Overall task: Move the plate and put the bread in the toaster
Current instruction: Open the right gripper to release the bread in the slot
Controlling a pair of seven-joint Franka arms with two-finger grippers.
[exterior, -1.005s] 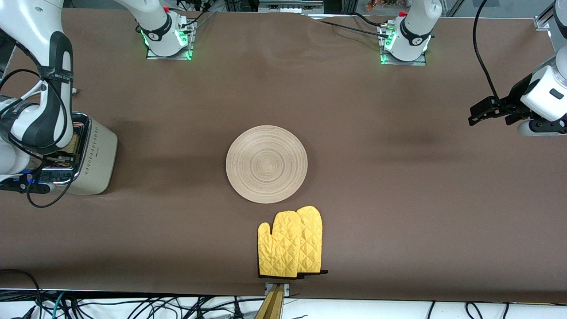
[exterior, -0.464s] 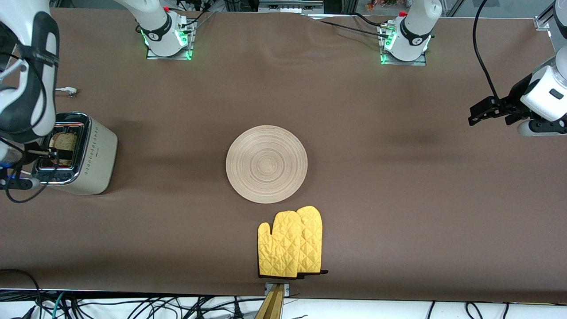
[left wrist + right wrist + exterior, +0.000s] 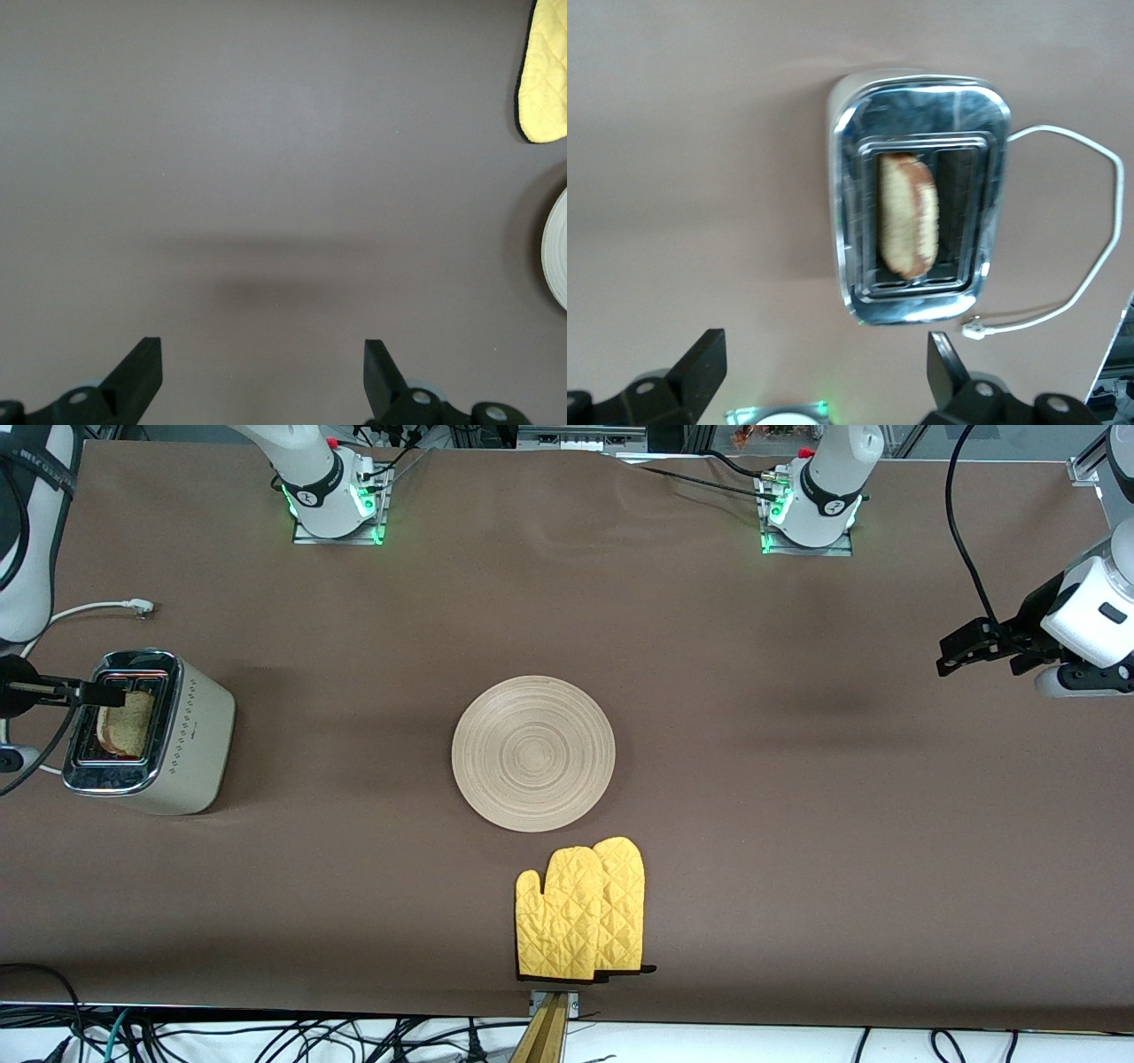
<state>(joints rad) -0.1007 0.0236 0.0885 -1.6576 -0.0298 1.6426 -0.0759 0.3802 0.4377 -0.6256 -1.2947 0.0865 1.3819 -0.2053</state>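
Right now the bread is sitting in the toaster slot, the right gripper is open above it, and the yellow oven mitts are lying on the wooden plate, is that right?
Not quite. The oven mitts lie on the table beside the plate, nearer the front camera, apart from it; the front view shows this. The bread is in the toaster, and the right gripper is open above it.

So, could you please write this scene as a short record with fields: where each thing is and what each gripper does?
bread: standing in one slot of the toaster, top part sticking out
toaster: at the right arm's end of the table, white cord lying beside it
plate: mid-table, nothing on it
oven mitts: yellow pair, nearer the front camera than the plate
right gripper: open, above the toaster, holding nothing
left gripper: open, waiting over bare cloth at the left arm's end
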